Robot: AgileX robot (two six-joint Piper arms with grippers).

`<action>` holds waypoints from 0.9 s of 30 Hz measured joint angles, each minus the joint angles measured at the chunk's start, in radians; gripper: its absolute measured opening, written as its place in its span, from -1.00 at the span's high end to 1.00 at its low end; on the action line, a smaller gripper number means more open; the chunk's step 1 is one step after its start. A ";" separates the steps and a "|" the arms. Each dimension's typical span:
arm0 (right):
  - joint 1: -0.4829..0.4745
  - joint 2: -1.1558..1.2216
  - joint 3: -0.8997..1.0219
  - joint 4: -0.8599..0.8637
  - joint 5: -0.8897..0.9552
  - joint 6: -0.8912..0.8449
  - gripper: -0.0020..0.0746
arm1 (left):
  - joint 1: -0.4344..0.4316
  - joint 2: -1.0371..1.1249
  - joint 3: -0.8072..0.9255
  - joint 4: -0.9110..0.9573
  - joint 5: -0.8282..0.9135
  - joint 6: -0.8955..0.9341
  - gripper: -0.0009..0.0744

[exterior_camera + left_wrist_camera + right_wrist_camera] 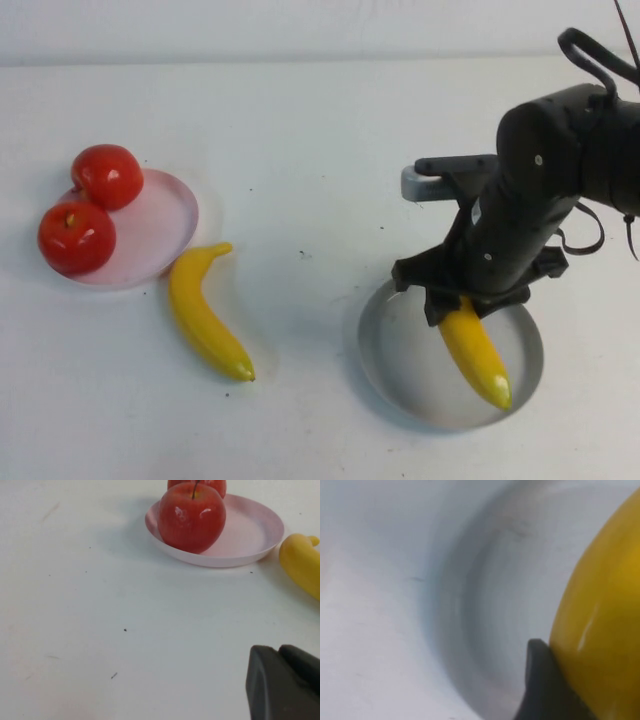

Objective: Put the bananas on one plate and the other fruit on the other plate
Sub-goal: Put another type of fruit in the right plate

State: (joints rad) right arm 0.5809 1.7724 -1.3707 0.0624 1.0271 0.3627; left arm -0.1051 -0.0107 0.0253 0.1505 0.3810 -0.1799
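Observation:
My right gripper [462, 305] is shut on one banana [478, 355] over the grey plate [385, 365]; the banana's free end points down into the plate. In the right wrist view the banana [605, 620] presses against one dark finger [540, 680] above the plate's wall [485, 605]. The second banana [203, 315] lies on the table just right of the pink plate [165, 225]. Two red apples [107, 176] [76, 238] sit on the pink plate's left side. My left gripper [280, 652] is out of the high view; it hovers shut and empty near the pink plate [250, 535], an apple [191, 517] and the loose banana [300, 562].
The white table [320, 150] stretches between the two plates. My right arm's dark body [550, 170] rises above the grey plate's far side.

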 joint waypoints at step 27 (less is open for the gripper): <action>0.075 0.093 -0.226 -0.012 0.055 -0.142 -0.21 | 0.000 0.000 0.000 0.000 0.000 0.000 0.98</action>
State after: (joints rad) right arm 0.6561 1.8650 -1.5969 0.0503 1.0825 0.2205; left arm -0.1051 -0.0107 0.0253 0.1505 0.3810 -0.1799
